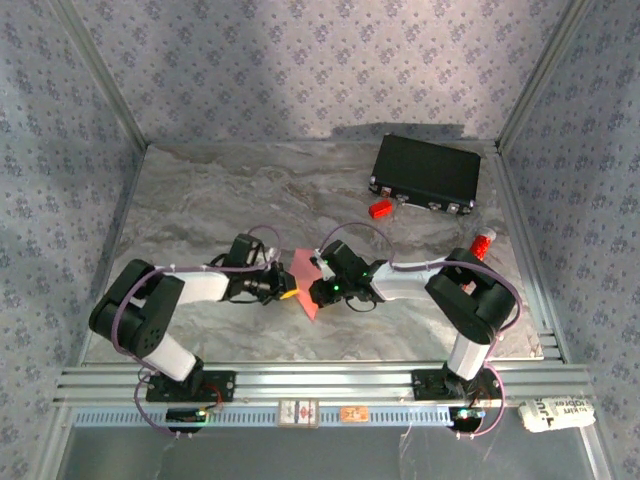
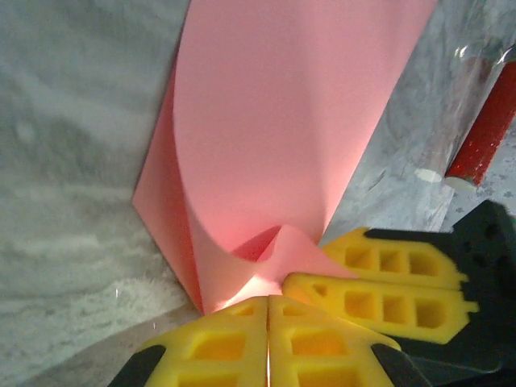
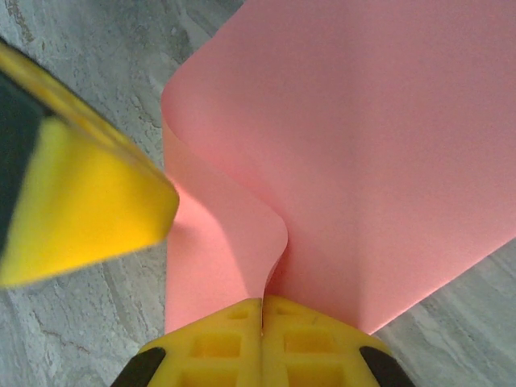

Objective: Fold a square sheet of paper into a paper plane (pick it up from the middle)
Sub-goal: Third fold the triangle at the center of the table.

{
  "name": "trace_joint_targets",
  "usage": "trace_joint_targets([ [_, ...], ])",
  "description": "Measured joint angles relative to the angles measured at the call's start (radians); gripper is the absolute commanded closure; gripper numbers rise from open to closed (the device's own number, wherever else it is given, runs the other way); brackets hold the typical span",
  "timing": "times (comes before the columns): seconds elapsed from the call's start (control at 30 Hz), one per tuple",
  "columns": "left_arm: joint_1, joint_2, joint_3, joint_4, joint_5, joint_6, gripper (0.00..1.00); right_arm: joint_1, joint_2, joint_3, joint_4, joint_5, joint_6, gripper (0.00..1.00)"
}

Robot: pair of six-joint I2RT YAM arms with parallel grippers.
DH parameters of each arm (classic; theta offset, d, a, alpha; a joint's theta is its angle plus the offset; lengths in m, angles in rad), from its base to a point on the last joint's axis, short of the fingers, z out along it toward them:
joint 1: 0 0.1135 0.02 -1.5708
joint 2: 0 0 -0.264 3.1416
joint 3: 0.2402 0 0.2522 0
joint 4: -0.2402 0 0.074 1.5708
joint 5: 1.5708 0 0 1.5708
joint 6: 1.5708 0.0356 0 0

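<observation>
So both claws are bunched up right at the near middle of the desk (image 1: 220, 190), basically nose to nose. The left claw (image 2: 268, 310) is shut but empty at the left side of the square sheet of paper (image 2: 282, 121), and the right claw (image 3: 262, 310) is clamped on the bottom edge just beside it, tips almost touching. From either wrist camera the paper runs straight out away from the fingertips and up off the desk, curled into a loose trough with a soft bend, not a sharp crease yet. Its long line heads off between the two arms toward the back, so neither arm is really nearer. My guess is the next move hinges on that: both claws sit so close together that any pull sideways could tear or skew the fold, so they'd have to move carefully along that centre line. Further out to the right there's a red-and-white tube (image 2: 484, 129), well apart from the paper. Farther back sit a small red block (image 1: 380, 209) and a black case (image 1: 427, 172), nothing in the way.
</observation>
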Motion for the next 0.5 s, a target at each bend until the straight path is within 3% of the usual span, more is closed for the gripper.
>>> trace_joint_targets([
  [0.5, 0.046, 0.08, 0.022, -0.008, 0.015, 0.087, 0.94, 0.0, 0.0, 0.0, 0.0, 0.001, 0.0, 0.97],
])
